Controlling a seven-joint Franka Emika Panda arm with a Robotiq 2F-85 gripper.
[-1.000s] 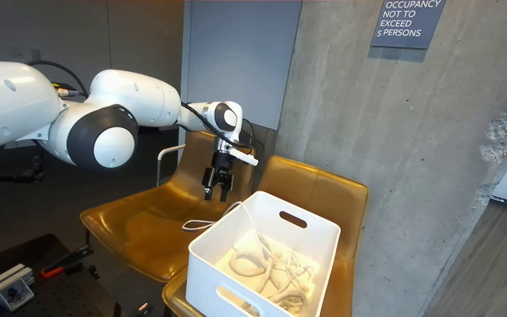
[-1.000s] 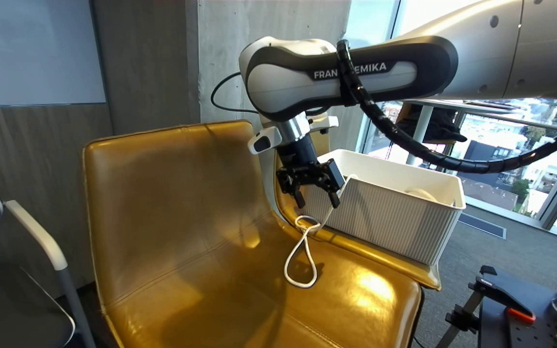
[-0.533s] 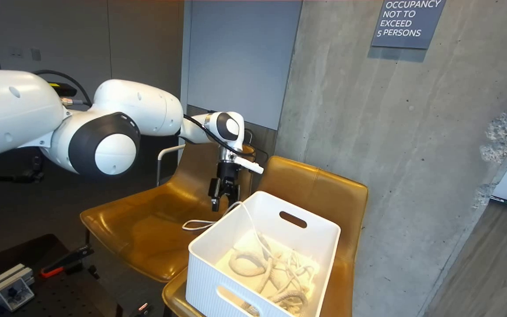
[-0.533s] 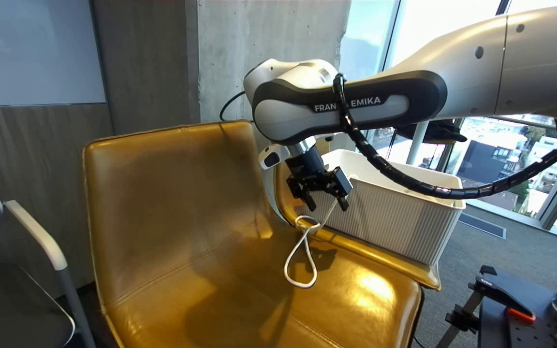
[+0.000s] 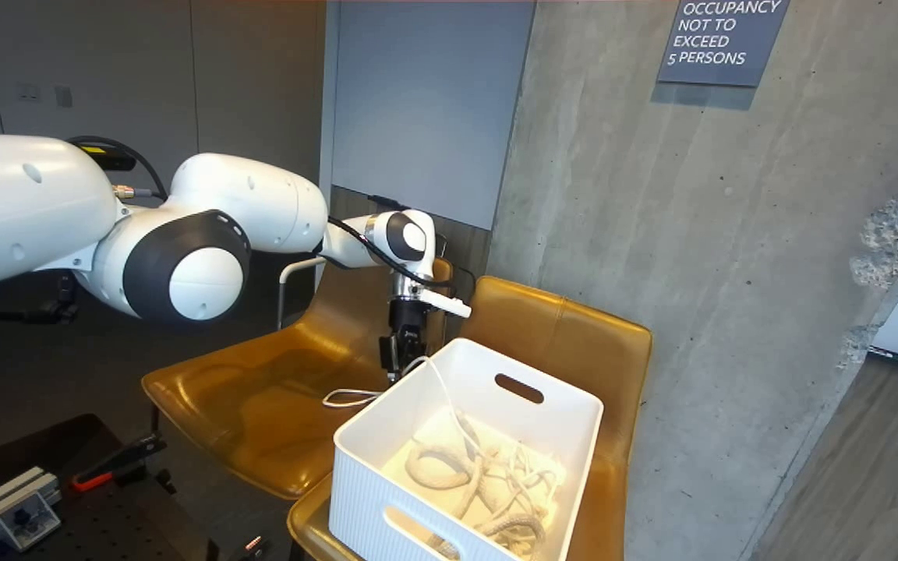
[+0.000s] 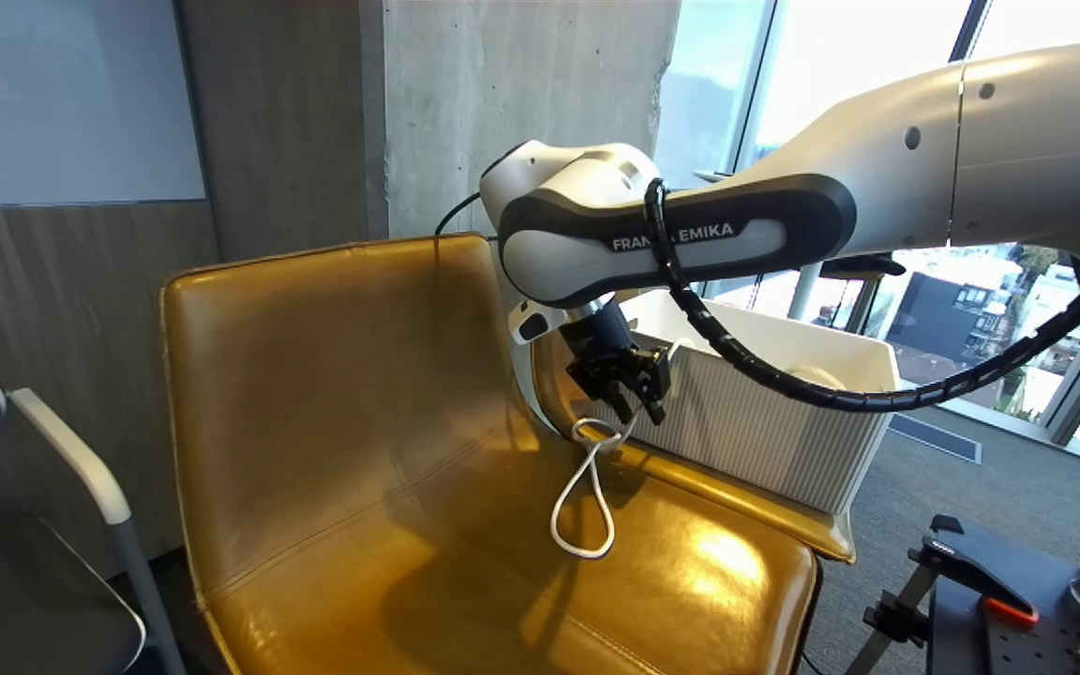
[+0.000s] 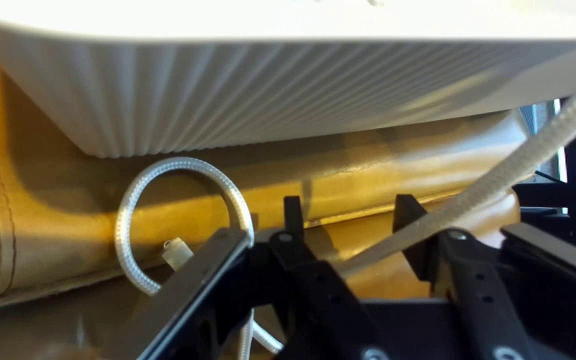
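My black gripper (image 7: 350,220) (image 6: 641,410) points down beside the white ribbed box (image 6: 746,441) (image 5: 363,491), low over the tan chair. Its fingers stand apart, partly drawn in. Through the gap between them runs a white braided cord (image 7: 492,182), slanting across the right finger and passing behind the left one; no grip on it shows. The cord comes over the box rim and ends in a loop (image 6: 585,554) on the chair seat. In the wrist view a small pale tab (image 7: 178,254) lies inside another cord curve. An exterior view has the fingertips partly hidden behind the box.
Beige coiled rope (image 5: 418,477) lies inside the box, which stands on a second tan chair (image 5: 566,312). The nearer tan chair (image 6: 334,375) has its backrest by the arm. A dark table holds a red-handled clamp (image 5: 118,465). A concrete wall (image 5: 652,234) rises behind.
The arm has come down and a little toward the box, bringing the gripper around the cord. Its fingers have drawn closer together. Cord and box look unmoved.
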